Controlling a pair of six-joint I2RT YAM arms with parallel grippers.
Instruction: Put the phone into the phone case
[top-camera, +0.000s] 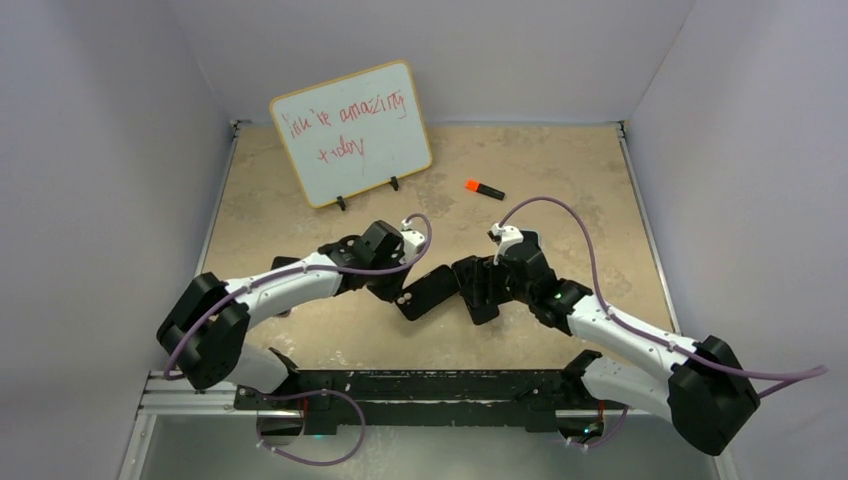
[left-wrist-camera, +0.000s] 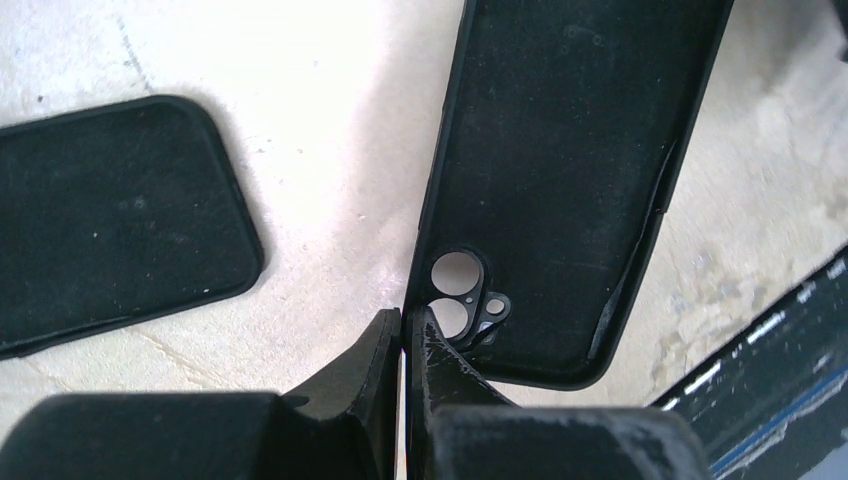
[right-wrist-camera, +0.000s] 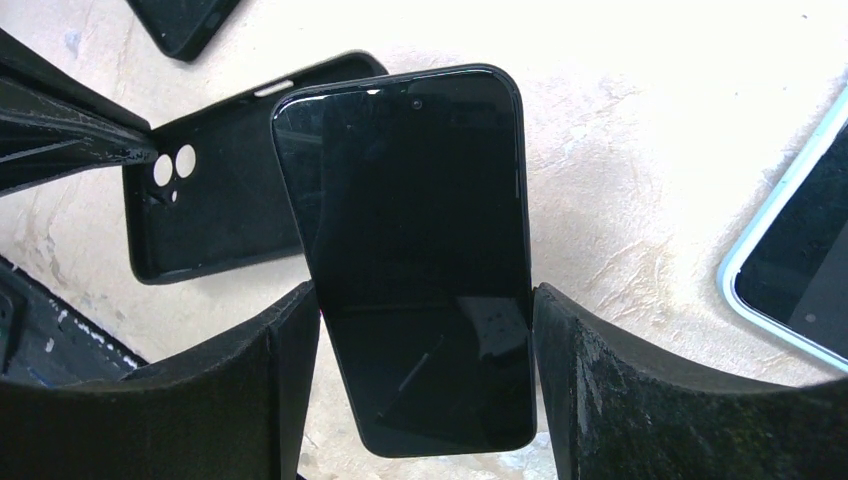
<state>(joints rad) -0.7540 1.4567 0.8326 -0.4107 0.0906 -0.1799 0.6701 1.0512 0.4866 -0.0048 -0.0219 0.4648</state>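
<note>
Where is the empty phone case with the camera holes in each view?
Top view: phone case, dead centre.
Left wrist: phone case upper right, running off the top edge.
Right wrist: phone case left side, partly behind the phone.
Shared landmark: the left gripper, shut on its camera-hole corner.

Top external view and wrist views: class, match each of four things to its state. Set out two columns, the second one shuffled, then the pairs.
1. phone
2. phone case
3. whiteboard
4. orange marker

A. propped upright, red writing on it
B. held between the fingers of the right gripper
C. lying flat, untouched
D. rim pinched by the left gripper

Pairs: 1-B, 2-D, 3-A, 4-C
</note>
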